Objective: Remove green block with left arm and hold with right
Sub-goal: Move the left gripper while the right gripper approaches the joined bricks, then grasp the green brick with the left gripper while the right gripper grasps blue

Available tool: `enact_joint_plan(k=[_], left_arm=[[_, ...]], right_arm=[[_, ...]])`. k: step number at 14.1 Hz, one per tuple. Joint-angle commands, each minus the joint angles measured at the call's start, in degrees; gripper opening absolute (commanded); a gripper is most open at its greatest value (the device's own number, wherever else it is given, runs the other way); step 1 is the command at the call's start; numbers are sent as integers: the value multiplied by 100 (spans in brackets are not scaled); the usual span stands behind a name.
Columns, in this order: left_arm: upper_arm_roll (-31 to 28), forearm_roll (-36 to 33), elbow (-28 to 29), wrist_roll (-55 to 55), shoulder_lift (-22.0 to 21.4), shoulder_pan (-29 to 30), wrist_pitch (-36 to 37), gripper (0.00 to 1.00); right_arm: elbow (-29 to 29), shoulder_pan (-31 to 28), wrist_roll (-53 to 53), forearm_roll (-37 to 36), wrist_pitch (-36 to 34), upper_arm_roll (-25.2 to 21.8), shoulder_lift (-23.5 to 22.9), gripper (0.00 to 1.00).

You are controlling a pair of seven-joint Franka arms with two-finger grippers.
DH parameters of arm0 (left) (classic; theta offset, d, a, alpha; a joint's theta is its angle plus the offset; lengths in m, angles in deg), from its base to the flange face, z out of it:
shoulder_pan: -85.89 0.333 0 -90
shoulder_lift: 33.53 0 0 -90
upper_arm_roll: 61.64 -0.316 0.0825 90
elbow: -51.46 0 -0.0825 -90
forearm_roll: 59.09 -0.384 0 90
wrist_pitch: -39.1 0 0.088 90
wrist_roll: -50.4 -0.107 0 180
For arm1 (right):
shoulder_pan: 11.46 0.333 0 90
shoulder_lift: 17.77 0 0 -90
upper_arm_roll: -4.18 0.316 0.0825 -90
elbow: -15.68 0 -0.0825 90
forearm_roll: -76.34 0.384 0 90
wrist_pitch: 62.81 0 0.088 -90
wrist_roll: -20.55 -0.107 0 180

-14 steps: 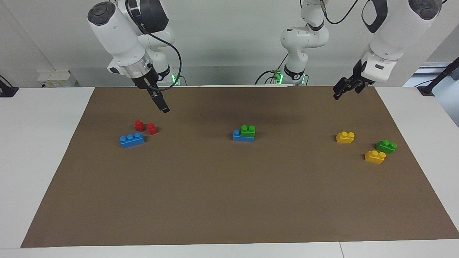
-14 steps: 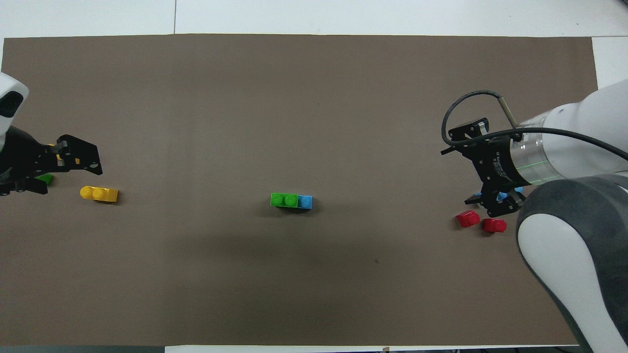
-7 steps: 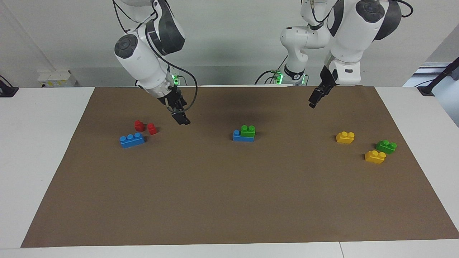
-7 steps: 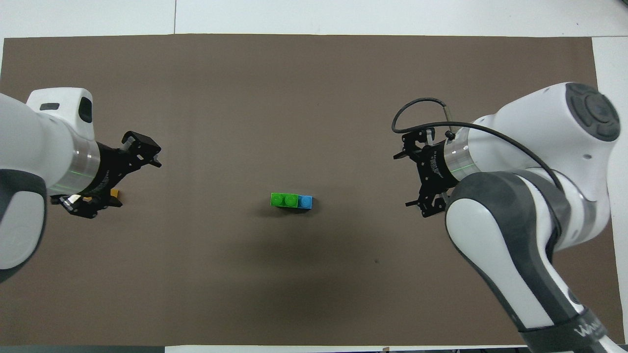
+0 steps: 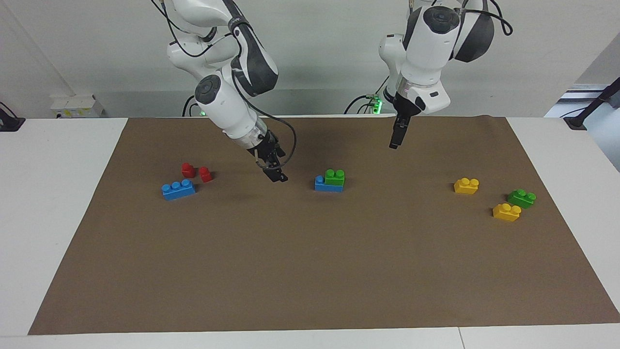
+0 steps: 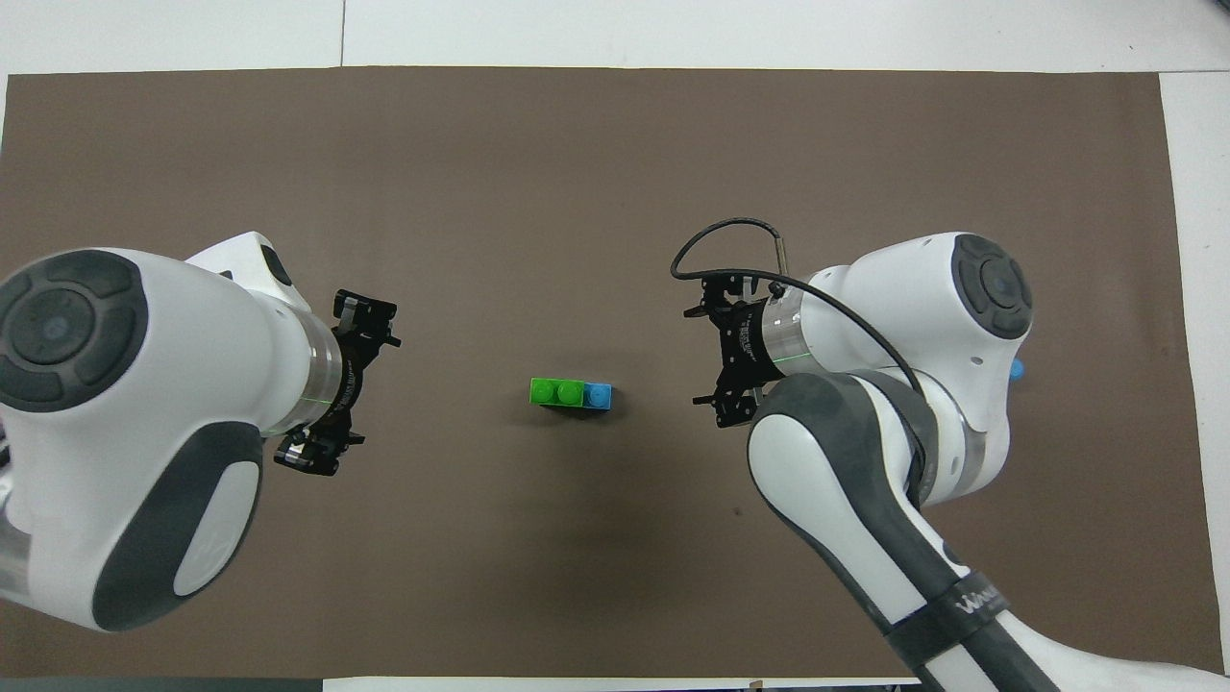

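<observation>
Green block [image 5: 334, 177], mid-mat, stacked on a blue brick [image 5: 328, 184], long axis running arm to arm: right gripper [image 5: 276, 175] low beside it, left gripper [image 5: 395, 142] above (both open), right nearer.

You see the green block [image 5: 334, 177], a small bright two-stud brick, seated upright on a blue brick [image 5: 323, 184] at mid-desk. The white left arm [image 5: 426, 29] hangs above the mat, apart from the block.
</observation>
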Motion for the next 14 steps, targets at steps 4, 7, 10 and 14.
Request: enact_joint_plan(k=[4,7,10,14], left_arm=[[-84,67,268,1720,419,-587,-770,100],[-93,67,259,2248,805,-736,-1166,100],[-93,58,276,2680,1113,-825,-1606,100],[-93,58,469,3084,1369,-974,-2159,100]], right_arm=[[713,578,-122,389,1164,-9,-67,100],[723,736,-113,635,1367,-9,-287,100],[714,851,-113,819,1578,-9,-445,100],[592,1150,-104,987,2088,-9,-866,100]])
